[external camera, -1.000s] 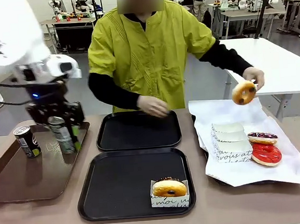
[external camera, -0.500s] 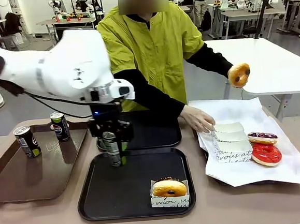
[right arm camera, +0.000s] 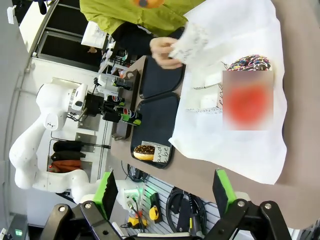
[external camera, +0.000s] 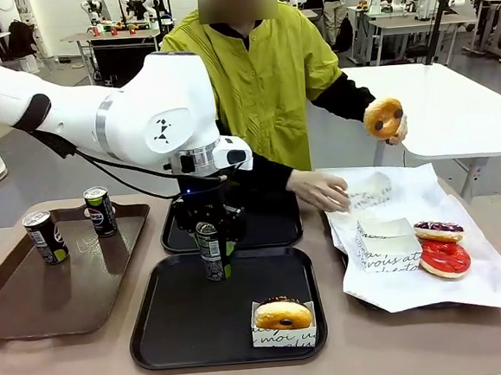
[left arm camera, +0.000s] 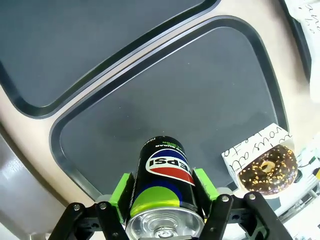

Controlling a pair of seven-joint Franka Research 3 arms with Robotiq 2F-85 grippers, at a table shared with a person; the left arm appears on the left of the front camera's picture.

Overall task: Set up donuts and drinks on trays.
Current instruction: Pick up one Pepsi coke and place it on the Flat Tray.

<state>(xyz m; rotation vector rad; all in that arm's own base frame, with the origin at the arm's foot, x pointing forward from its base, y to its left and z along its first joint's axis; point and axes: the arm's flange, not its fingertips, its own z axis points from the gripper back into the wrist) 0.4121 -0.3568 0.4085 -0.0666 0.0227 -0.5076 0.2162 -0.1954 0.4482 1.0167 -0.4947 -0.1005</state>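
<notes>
Black-and-green can (left arm camera: 162,172), black trays (external camera: 191,318), golden-orange donut (external camera: 283,314).

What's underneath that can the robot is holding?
The near black tray, bare at that spot; a sleeved donut sits toward its corner. The Pepsi can covers the patch right below it, so contact cannot be judged.

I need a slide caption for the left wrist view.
Left claw grips a slim dark can over a black plastic tray holding a sleeved donut.

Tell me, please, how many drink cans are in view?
3. One can is held by the left gripper over the near black tray. Two more stand upright on the brown tray: the left can and the right can. None seems hidden.
</notes>
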